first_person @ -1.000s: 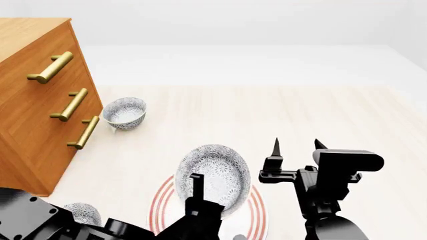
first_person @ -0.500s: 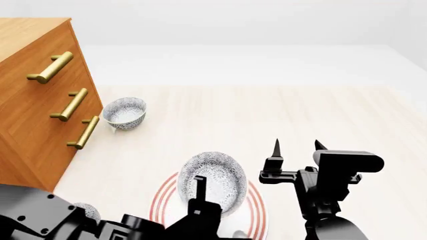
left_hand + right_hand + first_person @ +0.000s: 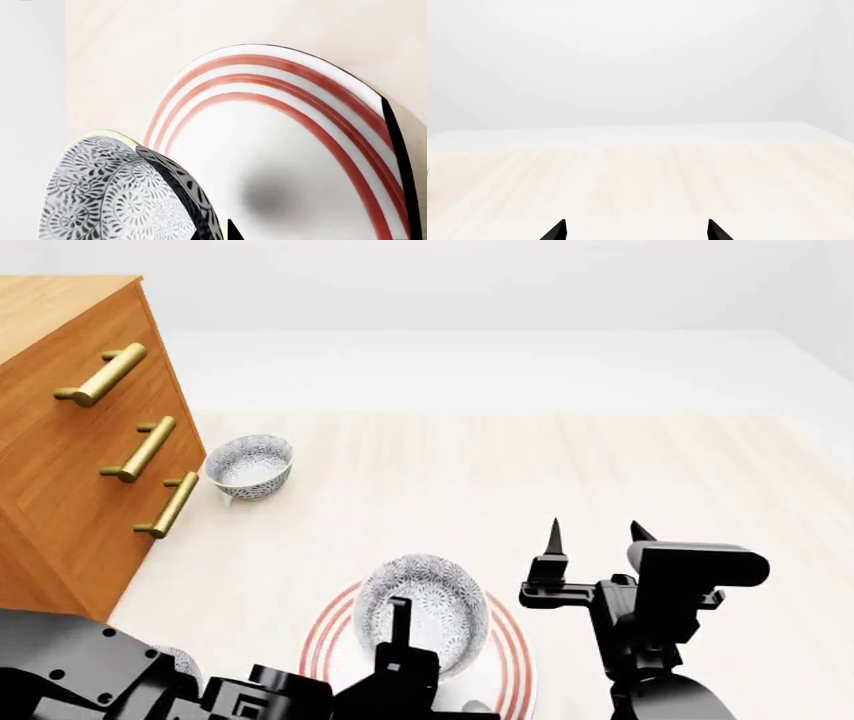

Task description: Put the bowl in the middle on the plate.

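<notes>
Our left arm (image 3: 160, 685) reaches in low from the near left, its gripper (image 3: 400, 625) pointing forward with one finger (image 3: 399, 618) standing upright and clamped on the bowl (image 3: 424, 608) rim. Our right arm (image 3: 661, 640) stands upright at the near right, its gripper (image 3: 594, 535) spread wide, fingertips (image 3: 553, 533) pointing up, holding nothing.

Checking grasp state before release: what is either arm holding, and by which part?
The left gripper holds the bowl by its rim, fingers pinching the wall, above the plate. The right gripper is open and holds nothing.
</notes>
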